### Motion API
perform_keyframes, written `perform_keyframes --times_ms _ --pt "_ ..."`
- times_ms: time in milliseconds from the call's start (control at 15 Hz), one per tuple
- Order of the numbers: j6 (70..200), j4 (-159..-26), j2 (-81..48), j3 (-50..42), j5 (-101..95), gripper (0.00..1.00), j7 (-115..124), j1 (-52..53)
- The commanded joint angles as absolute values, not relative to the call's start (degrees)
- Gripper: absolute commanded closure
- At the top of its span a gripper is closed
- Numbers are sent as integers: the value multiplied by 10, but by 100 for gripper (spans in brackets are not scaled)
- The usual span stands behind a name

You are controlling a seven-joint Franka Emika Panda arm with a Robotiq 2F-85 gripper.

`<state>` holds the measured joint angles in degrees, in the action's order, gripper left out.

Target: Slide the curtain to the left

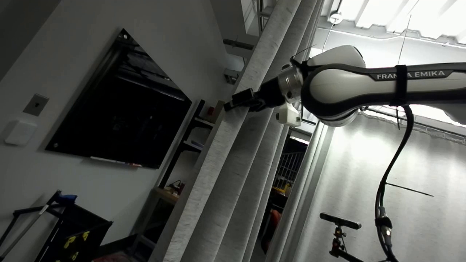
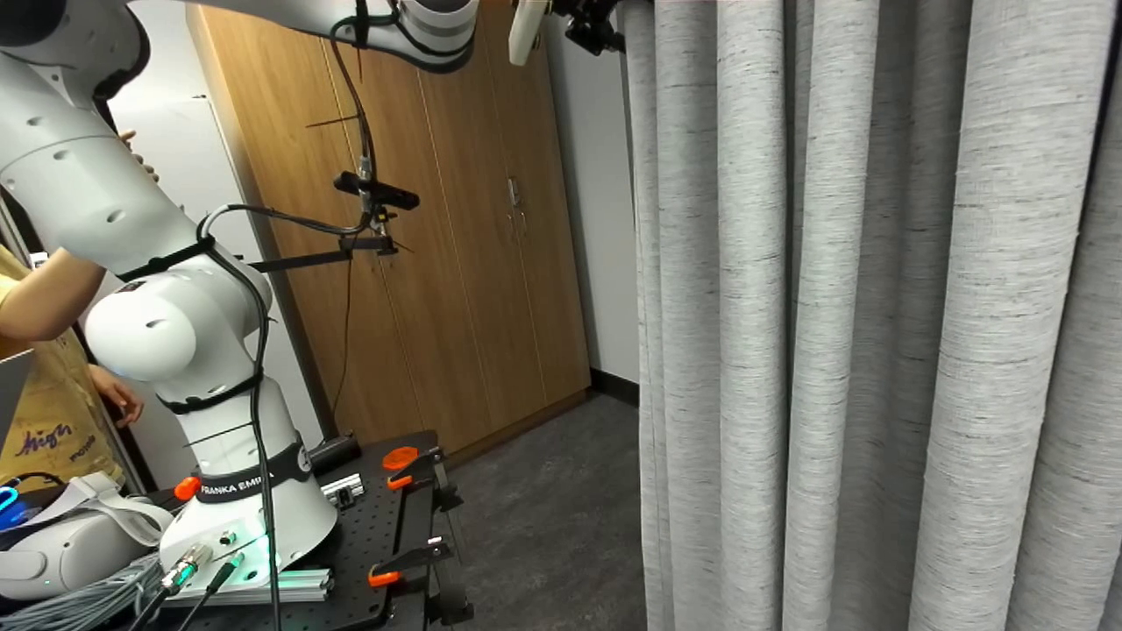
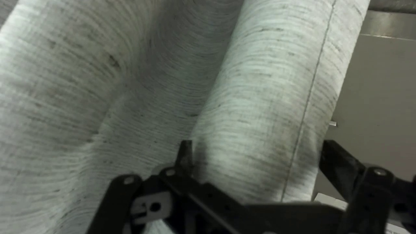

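The tall light grey pleated curtain (image 1: 233,174) hangs across the middle of an exterior view and fills the right side of an exterior view (image 2: 841,307). In the wrist view the curtain (image 3: 266,97) fills most of the picture, with its stitched edge at the right. My gripper (image 3: 255,157) is open, with its fingers wide apart on either side of the edge pleat. The fabric lies between them and seems to touch both fingers. In an exterior view the gripper (image 1: 240,103) is at the curtain's upper part; elsewhere the gripper (image 2: 600,31) is cut by the top edge.
A black flat screen (image 1: 120,105) hangs on the wall beyond the curtain, with shelves (image 1: 196,133) near it. A pale drape (image 1: 393,171) hangs at the right. A mounted camera (image 2: 377,190) stands near the arm, before a wooden cabinet (image 2: 447,228). A person (image 2: 53,294) is at the left edge.
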<state>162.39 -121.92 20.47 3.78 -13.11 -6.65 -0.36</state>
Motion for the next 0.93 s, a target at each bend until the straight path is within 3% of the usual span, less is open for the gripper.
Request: perform_keyframes --times_ms 0,133,200,333,867 --pt "1679 -1204 186 52 -165 2 -44 -34" --pt "1699 -1203 181 58 -179 3 -39 -49" --pt "1706 -1203 180 61 -185 25 -35 -56" --pt "1711 -1202 179 67 -195 35 -34 -67" --pt "1689 -1202 179 66 -180 98 -49 -56"
